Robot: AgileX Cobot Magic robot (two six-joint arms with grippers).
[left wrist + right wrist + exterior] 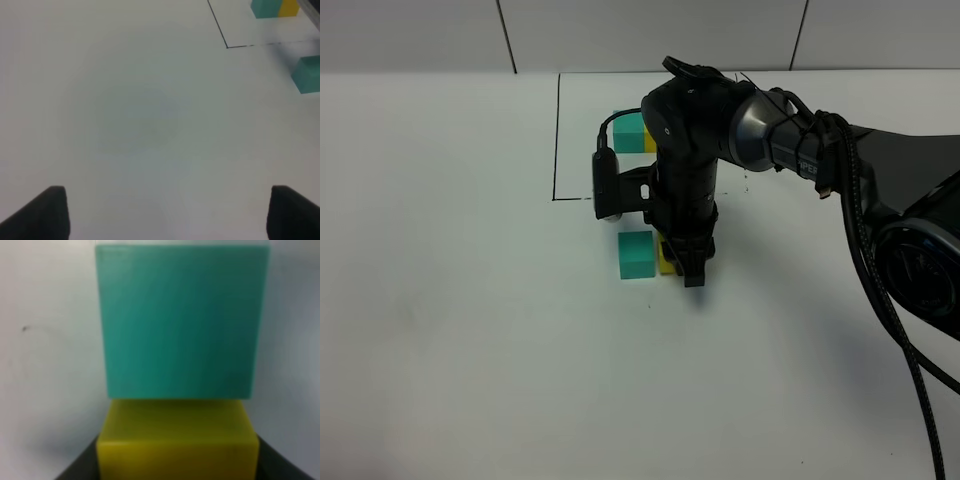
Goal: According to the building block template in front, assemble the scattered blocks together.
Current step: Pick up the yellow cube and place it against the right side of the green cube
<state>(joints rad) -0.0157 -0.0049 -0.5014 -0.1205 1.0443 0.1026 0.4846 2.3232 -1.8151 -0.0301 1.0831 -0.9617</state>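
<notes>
The building block template is a teal and yellow pair inside a thin black drawn rectangle, half hidden behind the right arm; the left wrist view also shows the template. In front of it lies the loose teal cube. The yellow cube is just off the teal cube's right face. My right gripper reaches across the middle and is shut on the yellow cube. My left gripper is open over bare table, away from the blocks, and is out of the exterior high view.
The white table carries nothing else. The right arm's dark body and cable span the right side of the exterior high view. A tiled wall runs behind the table's far edge.
</notes>
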